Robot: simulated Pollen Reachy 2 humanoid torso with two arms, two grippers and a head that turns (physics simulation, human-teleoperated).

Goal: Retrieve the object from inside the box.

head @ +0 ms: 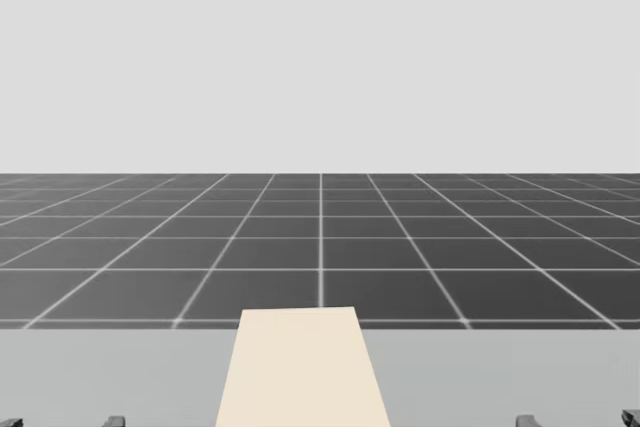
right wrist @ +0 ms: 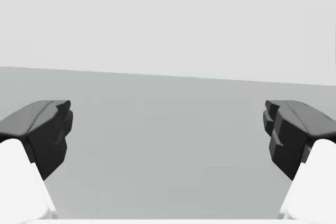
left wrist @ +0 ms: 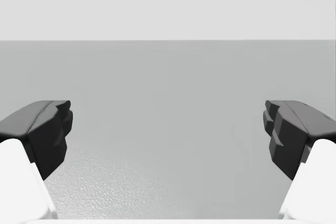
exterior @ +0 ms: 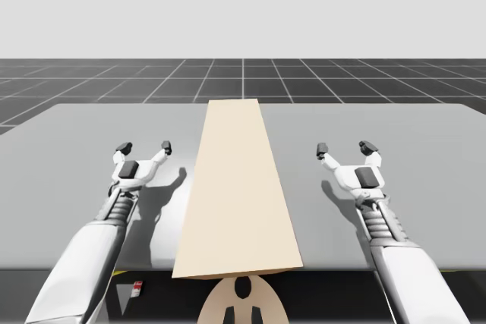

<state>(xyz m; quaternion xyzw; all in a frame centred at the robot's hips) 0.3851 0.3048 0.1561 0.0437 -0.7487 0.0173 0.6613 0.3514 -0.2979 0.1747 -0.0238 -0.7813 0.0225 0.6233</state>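
A long beige box (exterior: 237, 191) lies down the middle of the grey table (exterior: 425, 142), its closed flat top facing up; what it holds is hidden. The box's far end (head: 300, 367) also shows in the head view. My left gripper (exterior: 143, 146) hovers left of the box, open, with nothing between its dark fingertips (left wrist: 50, 132). Right of the box, my right gripper (exterior: 346, 147) is open and empty as well, fingertips (right wrist: 291, 132) wide apart over bare table.
Grey tabletop stretches on both sides of the box and ahead of each gripper. Beyond the table's far edge (exterior: 243, 104) lies a dark gridded floor (head: 320, 237).
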